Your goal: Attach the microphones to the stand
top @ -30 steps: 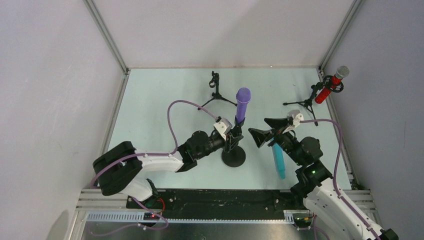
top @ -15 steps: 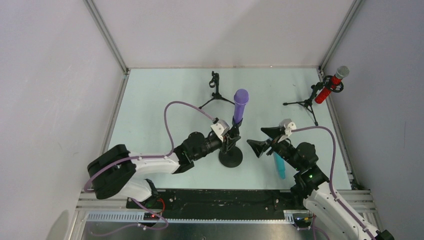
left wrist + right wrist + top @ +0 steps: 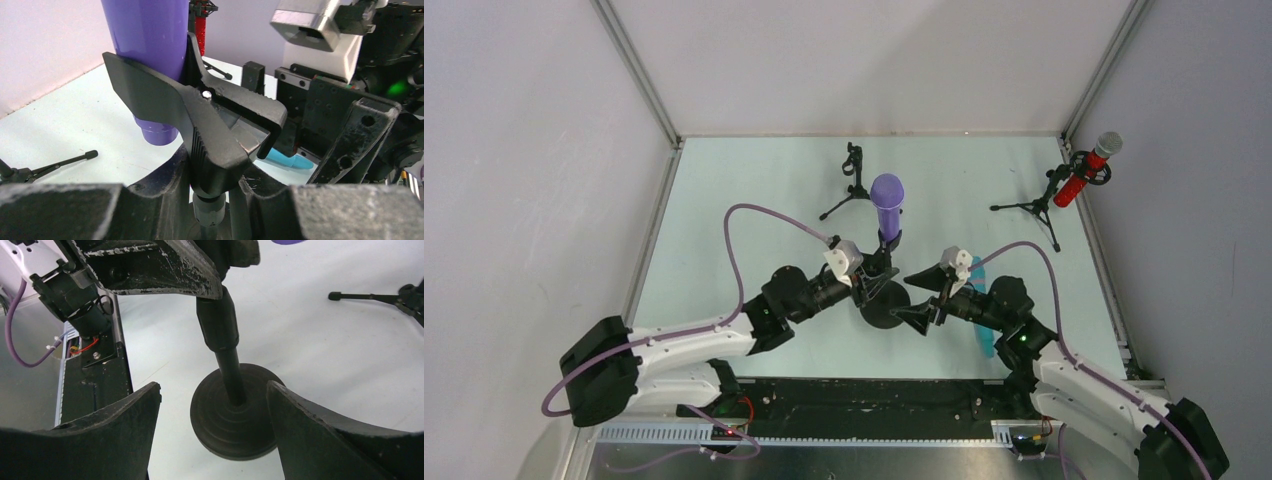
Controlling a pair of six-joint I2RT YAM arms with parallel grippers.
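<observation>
The purple microphone [image 3: 886, 205] stands upright in the clip of a black round-base stand [image 3: 882, 312]. It also shows in the left wrist view [image 3: 150, 50]. My left gripper [image 3: 871, 284] is shut on the stand's post just under the clip [image 3: 220, 135]. My right gripper [image 3: 916, 297] is open, its fingers on either side of the stand's base [image 3: 235, 415] without touching it. The teal microphone [image 3: 983, 335] lies on the table under my right arm, partly hidden. The red microphone [image 3: 1082, 172] sits in a tripod stand at the back right.
An empty black tripod stand [image 3: 854, 180] is at the back centre; one of its legs shows in the right wrist view [image 3: 375, 296]. The red microphone's tripod [image 3: 1034, 208] spreads its legs near the right wall. Metal frame rails border the table.
My left gripper has shifted the stand and purple microphone a little to the left. My right gripper has swung left and down from above the teal microphone to the stand's base.
</observation>
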